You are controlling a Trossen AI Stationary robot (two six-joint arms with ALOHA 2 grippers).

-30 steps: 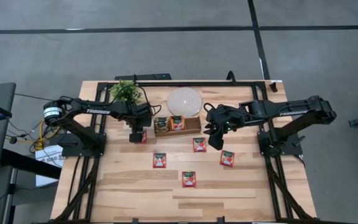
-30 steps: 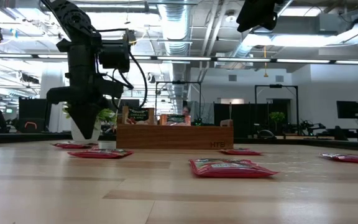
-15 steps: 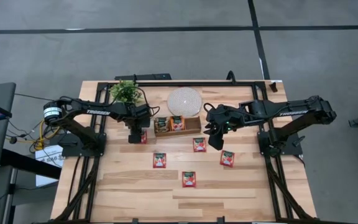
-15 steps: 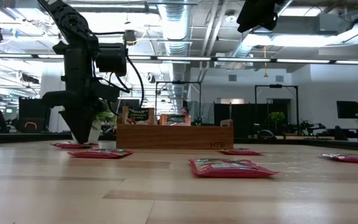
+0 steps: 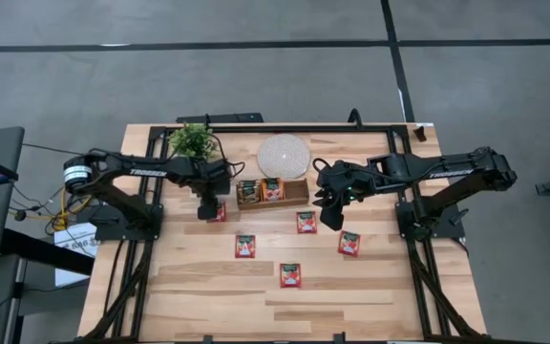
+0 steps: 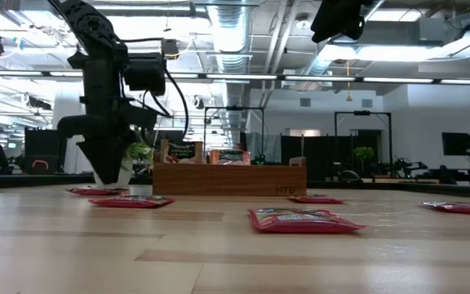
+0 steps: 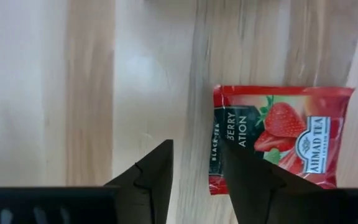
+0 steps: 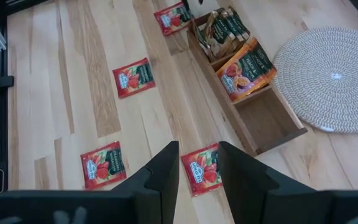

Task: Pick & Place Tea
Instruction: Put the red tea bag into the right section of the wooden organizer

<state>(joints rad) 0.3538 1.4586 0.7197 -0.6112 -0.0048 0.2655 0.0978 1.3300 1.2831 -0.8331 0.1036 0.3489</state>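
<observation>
**Left hand poised over a strawberry sachet**

Leftmost, the left hand (image 7: 194,180) hangs low over a red strawberry tea sachet (image 7: 278,137) lying flat on the table (image 5: 208,287), fingers apart, apparently ready to straddle its edge. Beside it, the wooden tray (image 5: 294,196) already holds sachets, one compartment bare. Further right, the right hand (image 8: 197,171) waits raised above another sachet (image 8: 202,168), fingers parted.

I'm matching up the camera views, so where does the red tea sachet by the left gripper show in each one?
High view: the red tea sachet beside the left gripper, left of the wooden tray.
Low view: far left, lying flat.
Left wrist view: right of centre.
Right wrist view: top edge, by the tray's end.
Landmark: the tray, with just its end showing in the left wrist view.
</observation>
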